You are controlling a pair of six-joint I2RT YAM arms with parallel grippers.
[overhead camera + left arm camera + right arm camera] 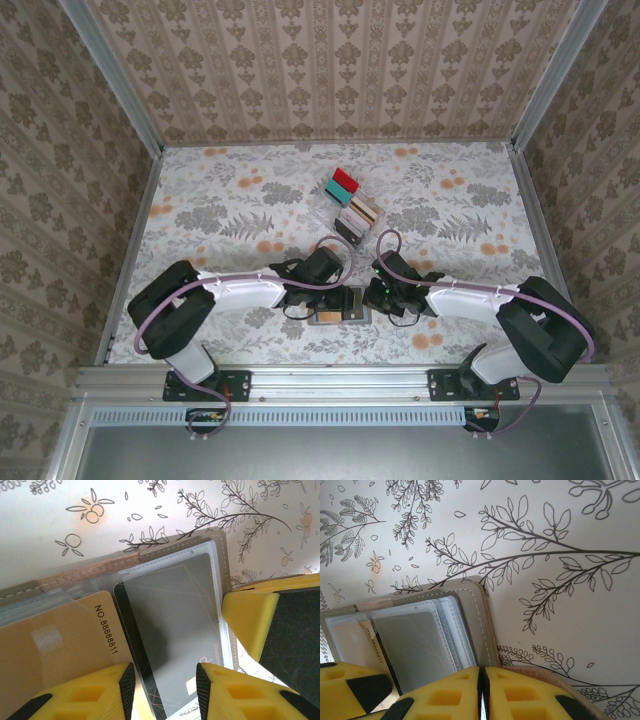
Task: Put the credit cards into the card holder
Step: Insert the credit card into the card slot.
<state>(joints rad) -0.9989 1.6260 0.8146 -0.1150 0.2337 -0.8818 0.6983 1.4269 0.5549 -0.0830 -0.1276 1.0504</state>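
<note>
Closest to my left wrist lens, the left gripper (pixel 164 676) shows its yellow jaws parted, with a dark card (pixel 170 615) running lengthwise between them. I cannot tell whether they pinch that card or merely straddle it. Its far end lies under a clear sleeve of the card holder (pixel 222 545), which lies unfolded and flat on the flowered table (pixel 560 540). On the holder's left panel, a gold card (pixel 65 640) with a printed number sits under another sleeve. The right gripper (pixel 481 682) is clenched, pads pressed together with nothing visible between them, its tips at the holder's right rim. From the overhead view, I see the holder between the two grippers near the arm bases. Farther back stands a clear rack (pixel 335 213) with a red card (pixel 346 180) and a teal card (pixel 338 192) at its far end
</note>
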